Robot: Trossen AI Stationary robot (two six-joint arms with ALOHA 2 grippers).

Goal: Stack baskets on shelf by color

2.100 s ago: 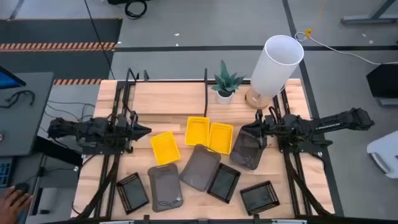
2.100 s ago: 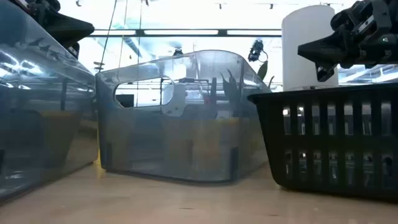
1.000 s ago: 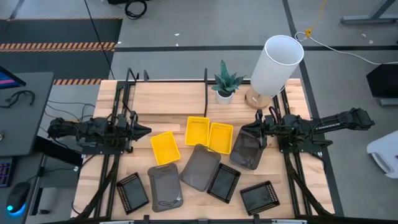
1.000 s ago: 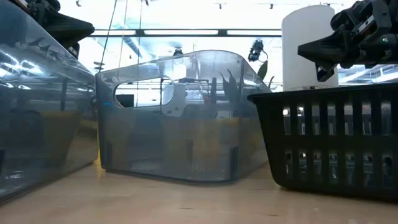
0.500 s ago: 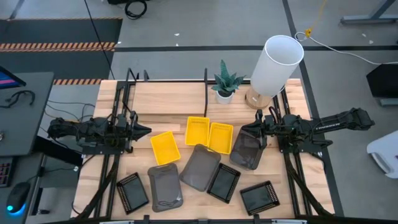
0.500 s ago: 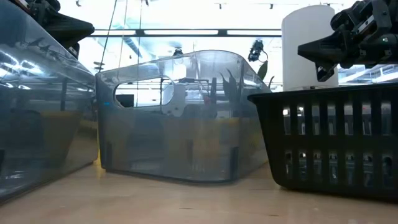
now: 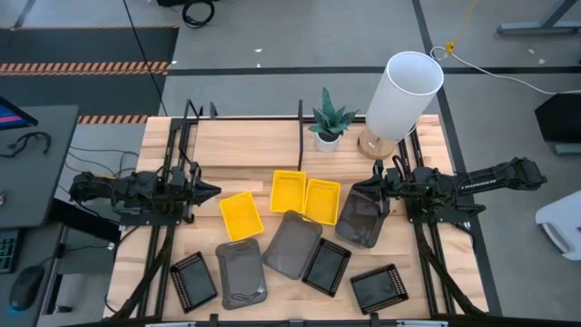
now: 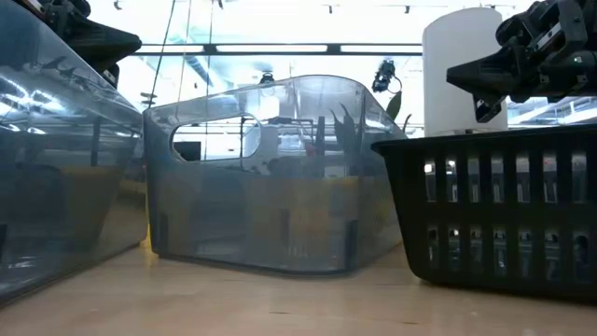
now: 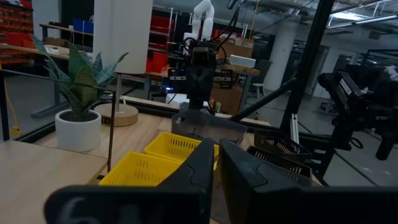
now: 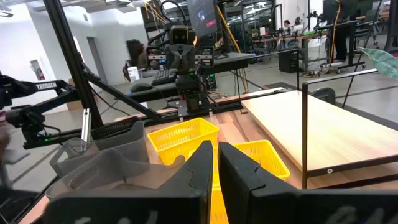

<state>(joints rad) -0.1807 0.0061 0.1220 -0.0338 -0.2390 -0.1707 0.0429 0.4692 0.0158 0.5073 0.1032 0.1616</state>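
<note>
Nothing has changed on the tabletop over the last two seconds, as far as I can see; both arms hang where they were and no basket has moved; for the task this means that the sorting is not yet begun, and the shelf (image 7: 263, 136), the pale ledge in the upper middle of the high view, carries no basket.

My left claw (image 7: 211, 190) hovers at the left middle of the frame, clenched and holding nothing; my right claw (image 7: 363, 193) hovers at the right middle, above the upper edge of a grey basket (image 7: 360, 218), also clenched and empty.

I count nine baskets, all on the tabletop (image 7: 136, 245); three yellow baskets (image 7: 241, 216) in the centre, two of them touching side by side and one apart to the left; three grey baskets, one in the lower left, one in the lower middle, one under the right claw; three black baskets (image 7: 192, 282) along the lower edge, one left, one middle, one right.

Besides there is one potted plant (image 7: 329, 120) and one white lamp (image 7: 399, 95), both at the upper part of the frame.
</note>
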